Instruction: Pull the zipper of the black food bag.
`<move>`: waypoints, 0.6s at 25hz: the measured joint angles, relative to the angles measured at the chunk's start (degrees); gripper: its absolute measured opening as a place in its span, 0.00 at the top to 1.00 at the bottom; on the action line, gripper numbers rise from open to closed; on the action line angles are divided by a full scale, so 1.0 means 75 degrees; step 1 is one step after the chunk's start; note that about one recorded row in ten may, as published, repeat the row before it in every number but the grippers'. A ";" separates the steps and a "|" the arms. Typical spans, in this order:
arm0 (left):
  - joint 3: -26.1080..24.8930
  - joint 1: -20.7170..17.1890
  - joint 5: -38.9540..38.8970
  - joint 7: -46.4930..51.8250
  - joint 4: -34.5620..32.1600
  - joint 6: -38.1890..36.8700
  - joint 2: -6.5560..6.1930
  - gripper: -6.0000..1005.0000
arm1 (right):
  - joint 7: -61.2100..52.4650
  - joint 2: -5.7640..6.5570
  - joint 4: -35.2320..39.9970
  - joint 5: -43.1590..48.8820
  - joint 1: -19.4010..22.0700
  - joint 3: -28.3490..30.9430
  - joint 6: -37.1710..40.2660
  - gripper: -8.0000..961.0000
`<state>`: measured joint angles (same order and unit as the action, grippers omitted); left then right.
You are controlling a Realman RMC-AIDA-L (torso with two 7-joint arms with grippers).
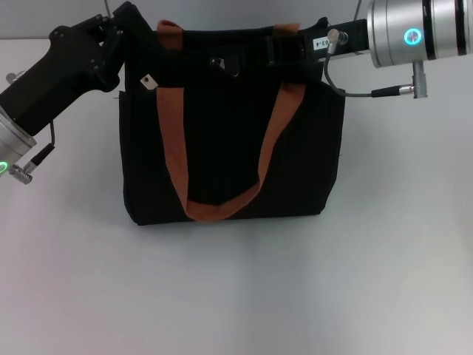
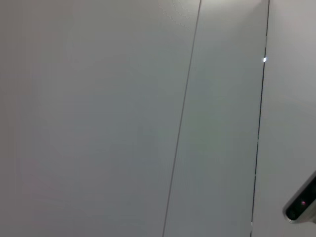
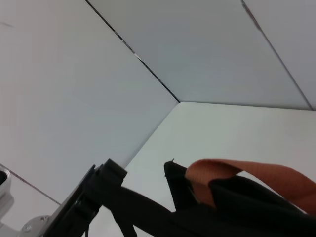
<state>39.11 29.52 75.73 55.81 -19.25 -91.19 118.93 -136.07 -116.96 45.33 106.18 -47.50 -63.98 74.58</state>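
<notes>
The black food bag (image 1: 229, 148) stands upright mid-table with two orange-brown straps (image 1: 222, 207). A small silver pull tab, likely the zipper (image 1: 222, 64), lies on the bag's top near the middle. My left gripper (image 1: 111, 41) is at the bag's top left corner and is shut on the fabric, which is pulled up taut there. My right gripper (image 1: 287, 48) is shut at the tab, near the middle of the bag's top. The right wrist view shows the bag's top (image 3: 227, 207), a strap (image 3: 232, 173) and the left gripper (image 3: 96, 195). The left wrist view shows no bag.
The white table (image 1: 236, 296) spreads in front of and beside the bag. A small white tag (image 1: 148, 81) hangs on the bag's upper left. A grey cable (image 1: 355, 92) loops from my right wrist. White wall panels (image 2: 148, 118) stand behind.
</notes>
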 joint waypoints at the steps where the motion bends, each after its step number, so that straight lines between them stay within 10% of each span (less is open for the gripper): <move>1: -0.0003 0.0000 -0.0013 0.0000 0.0000 0.0036 0.0000 0.95 | -0.0013 0.0004 0.0001 0.0000 0.0017 0.0003 0.0019 1.00; 15: -0.0024 0.0000 -0.0185 -0.0019 -0.0002 0.0325 -0.0013 0.94 | -0.0134 0.0075 0.0064 -0.0001 0.0295 0.0082 0.0099 1.00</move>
<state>38.93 29.52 74.34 55.66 -19.27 -88.76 118.84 -137.07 -116.40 45.81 106.17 -45.29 -63.36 75.33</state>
